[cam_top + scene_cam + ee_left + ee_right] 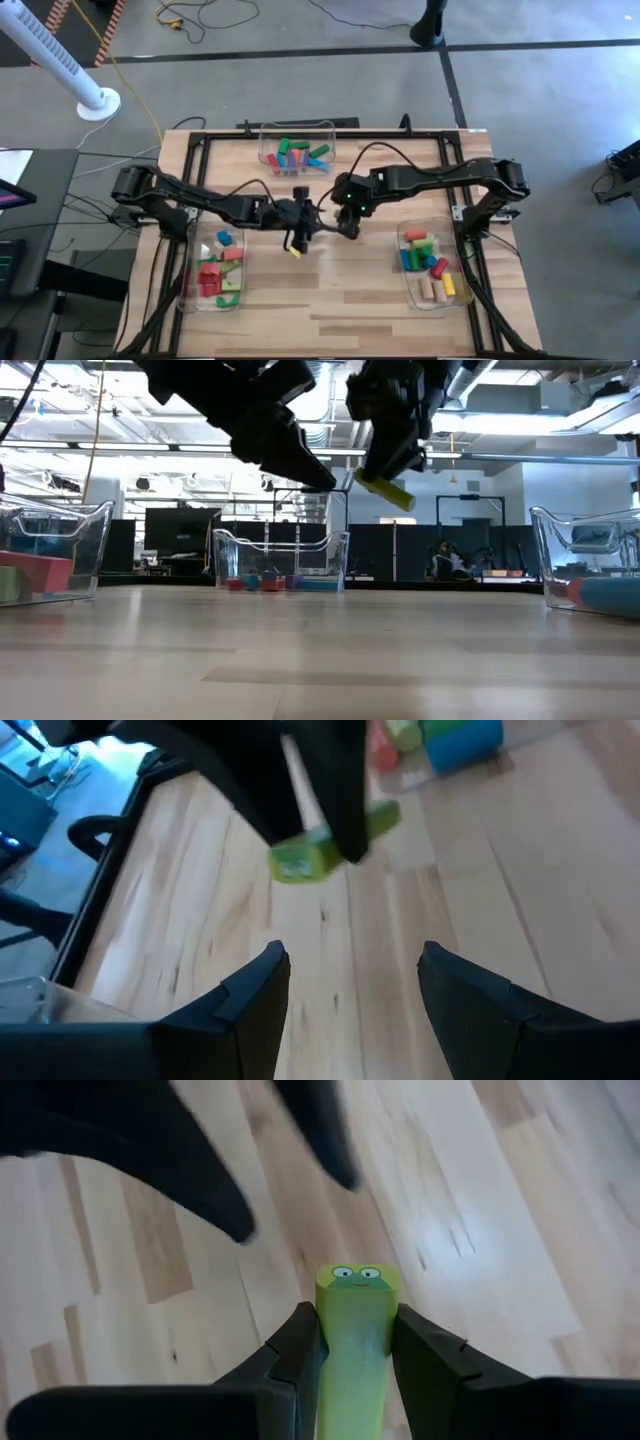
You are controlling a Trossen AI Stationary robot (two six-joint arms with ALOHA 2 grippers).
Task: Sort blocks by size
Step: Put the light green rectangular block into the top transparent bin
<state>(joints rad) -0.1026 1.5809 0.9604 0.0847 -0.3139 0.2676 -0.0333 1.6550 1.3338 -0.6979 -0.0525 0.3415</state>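
My right gripper (352, 1342) is shut on a yellow-green bar block (352, 1330) with a frog face on its end. The block also shows in the high view (294, 252) and high above the table's middle in the low view (385, 492). My left gripper (352, 982) is open and empty, close beside the block on its left in the low view (318, 475). Its wrist view looks at the block (305, 855) from nearby. The other blocks lie in three clear bins. My right gripper pinches the bar's two long sides (350, 1365) between its two fingers. The bar lies across the fingers, and its frog-face end (355, 1278) sticks out to one side of the fingertips. The fingers slant down. The bar is tilted and lifted well clear of the table (398, 496).
One clear bin stands at the table's far edge (297, 150), one at the near left holds mostly red and green blocks (215, 270), and one at the near right holds mixed blocks (430, 265). Bare wood (330, 300) lies between the bins.
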